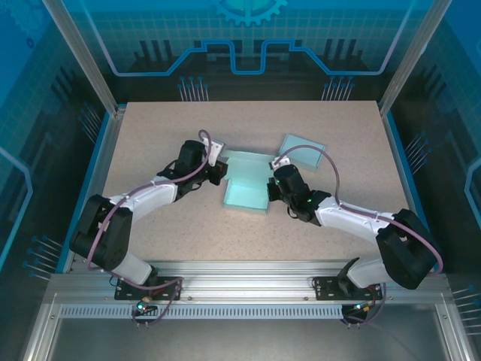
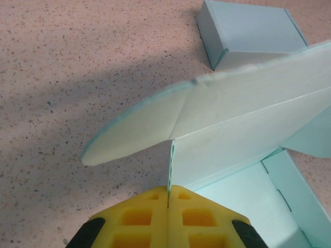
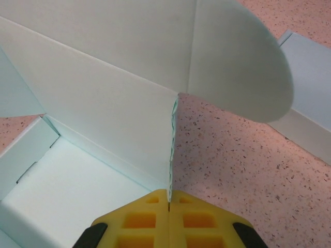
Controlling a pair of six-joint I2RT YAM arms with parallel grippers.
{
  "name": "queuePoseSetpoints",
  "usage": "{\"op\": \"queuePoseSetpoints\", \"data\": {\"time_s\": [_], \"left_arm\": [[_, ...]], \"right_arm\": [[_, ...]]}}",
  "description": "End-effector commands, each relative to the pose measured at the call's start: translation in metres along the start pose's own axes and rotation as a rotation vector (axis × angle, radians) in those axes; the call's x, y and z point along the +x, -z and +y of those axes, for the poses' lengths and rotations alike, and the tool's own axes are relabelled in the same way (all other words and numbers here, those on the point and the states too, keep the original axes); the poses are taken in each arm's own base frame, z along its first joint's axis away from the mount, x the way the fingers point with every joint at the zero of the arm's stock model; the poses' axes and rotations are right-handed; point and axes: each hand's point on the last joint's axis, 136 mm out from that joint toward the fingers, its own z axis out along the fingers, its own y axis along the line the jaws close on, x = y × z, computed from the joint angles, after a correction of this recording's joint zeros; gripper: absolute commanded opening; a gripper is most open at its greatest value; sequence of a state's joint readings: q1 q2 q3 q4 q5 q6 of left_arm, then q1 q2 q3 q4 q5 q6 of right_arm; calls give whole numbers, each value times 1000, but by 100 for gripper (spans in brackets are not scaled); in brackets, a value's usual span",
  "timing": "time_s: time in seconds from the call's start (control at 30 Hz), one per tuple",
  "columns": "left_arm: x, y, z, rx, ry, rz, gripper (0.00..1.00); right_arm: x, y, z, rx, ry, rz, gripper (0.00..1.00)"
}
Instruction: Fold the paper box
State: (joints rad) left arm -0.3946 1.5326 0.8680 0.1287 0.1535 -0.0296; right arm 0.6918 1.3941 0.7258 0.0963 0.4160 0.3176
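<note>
The pale teal paper box [image 1: 248, 189] lies open in the middle of the table, its lid panel raised toward the back. My left gripper [image 1: 220, 172] is at its left side and my right gripper [image 1: 272, 186] at its right side. In the left wrist view the yellow jaws [image 2: 168, 190] are pressed shut on the left edge of the raised lid panel [image 2: 232, 139], with a rounded flap [image 2: 134, 132] sticking out to the left. In the right wrist view the gripper [image 3: 169, 192] pinches the same panel's right edge [image 3: 103, 108] in the same way, below a rounded flap [image 3: 238, 67].
A second teal box [image 1: 303, 150], closed up, sits just behind and to the right of the open one; it is also in the left wrist view [image 2: 248, 31] and the right wrist view [image 3: 310, 82]. Speckled tabletop [image 1: 165, 128] surrounds both, framed by metal rails.
</note>
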Motion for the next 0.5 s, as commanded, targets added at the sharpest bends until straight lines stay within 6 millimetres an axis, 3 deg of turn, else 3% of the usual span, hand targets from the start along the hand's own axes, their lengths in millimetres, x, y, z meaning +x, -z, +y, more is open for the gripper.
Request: {"op": "queuePoseSetpoints", "data": {"time_s": [0.0, 0.23, 0.47], "left_arm": [[-13, 7, -10, -13, 74, -81, 2], [-11, 15, -24, -66, 152, -208, 0], [-27, 12, -39, -116, 148, -320, 0]], "right_arm": [[-19, -2, 6, -18, -15, -50, 0], [-26, -1, 20, -10, -2, -96, 0], [-37, -12, 27, 17, -2, -125, 0]]}}
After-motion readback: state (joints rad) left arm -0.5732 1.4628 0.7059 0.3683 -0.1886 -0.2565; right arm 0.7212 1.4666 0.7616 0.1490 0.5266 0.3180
